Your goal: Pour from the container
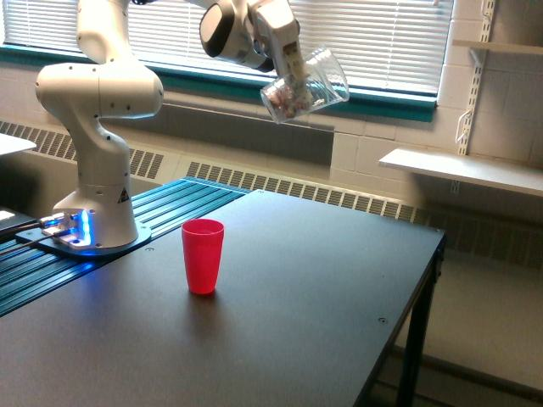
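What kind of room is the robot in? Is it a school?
Probably a lab or classroom. The robot arm is bolted beside a plain black table, with window blinds and wall shelves behind. Its pincer holds a clear cup high up, behind and to the right of a red cup.

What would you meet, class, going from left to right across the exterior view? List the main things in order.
Robot base → red cup → clear container held high in the gripper → white wall shelf.
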